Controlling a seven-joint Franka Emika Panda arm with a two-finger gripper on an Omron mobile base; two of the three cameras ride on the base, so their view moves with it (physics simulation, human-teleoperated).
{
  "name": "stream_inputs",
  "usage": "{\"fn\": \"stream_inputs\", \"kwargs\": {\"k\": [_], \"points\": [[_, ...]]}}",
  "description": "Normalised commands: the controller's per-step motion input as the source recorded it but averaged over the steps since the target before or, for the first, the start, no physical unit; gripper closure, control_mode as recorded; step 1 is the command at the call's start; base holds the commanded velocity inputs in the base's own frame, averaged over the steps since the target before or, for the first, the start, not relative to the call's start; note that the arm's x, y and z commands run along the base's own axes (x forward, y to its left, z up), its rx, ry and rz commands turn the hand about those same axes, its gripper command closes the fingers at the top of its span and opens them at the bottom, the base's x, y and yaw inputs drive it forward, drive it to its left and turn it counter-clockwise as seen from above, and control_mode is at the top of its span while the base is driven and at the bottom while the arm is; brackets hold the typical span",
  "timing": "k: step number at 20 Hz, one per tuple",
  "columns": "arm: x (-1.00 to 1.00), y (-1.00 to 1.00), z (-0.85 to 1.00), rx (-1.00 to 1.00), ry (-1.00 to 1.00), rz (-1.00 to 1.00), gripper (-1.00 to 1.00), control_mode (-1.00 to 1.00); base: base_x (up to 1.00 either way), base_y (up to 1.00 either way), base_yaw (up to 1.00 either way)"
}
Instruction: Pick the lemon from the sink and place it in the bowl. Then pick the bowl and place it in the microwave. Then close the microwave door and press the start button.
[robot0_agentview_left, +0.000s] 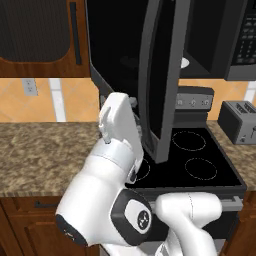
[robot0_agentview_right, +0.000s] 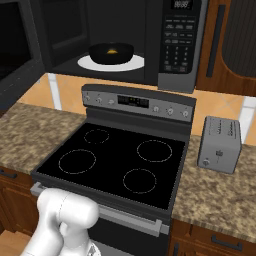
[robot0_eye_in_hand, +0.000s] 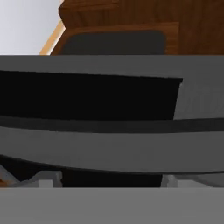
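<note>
The gripper (robot0_eye_in_hand: 112, 181) had its jaws spread wide, holding nothing, and sat right up against the microwave door (robot0_eye_in_hand: 109, 148); in the hand view the door's grey frame ran across as a broad band with its black window above it and a brown cabinet (robot0_eye_in_hand: 131, 22) beyond that. From the left base camera the door (robot0_agentview_left: 162, 75) stood swung out nearly edge-on, hanging over the stove (robot0_agentview_left: 200, 160), with the arm's white wrist tucked just left of its lower edge, so not much room on that side. The right base camera gave what the left one hid: inside the microwave (robot0_agentview_right: 125, 40) the bowl (robot0_agentview_right: 111, 53) sat on the white turntable plate (robot0_agentview_right: 137, 63), with the lemon (robot0_agentview_right: 113, 50) in it. The toaster (robot0_agentview_right: 219, 144) stood on the counter right of the stove, well apart from the door.
</note>
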Motion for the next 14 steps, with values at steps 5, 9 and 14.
{"fn": "stream_inputs", "kwargs": {"k": [5, 9, 14], "points": [[0.11, -0.91, 0.01, 0.26, -0.01, 0.01, -1.0, -1.0, 0.0, 0.0, 0.0], [0.21, -0.95, 0.0, 0.26, 0.0, 0.02, -1.0, -1.0, 0.0, 0.0, 0.0], [0.1, -0.96, 0.04, 0.27, 0.0, 0.02, -1.0, -1.0, 0.0, 0.0, 0.0]]}}
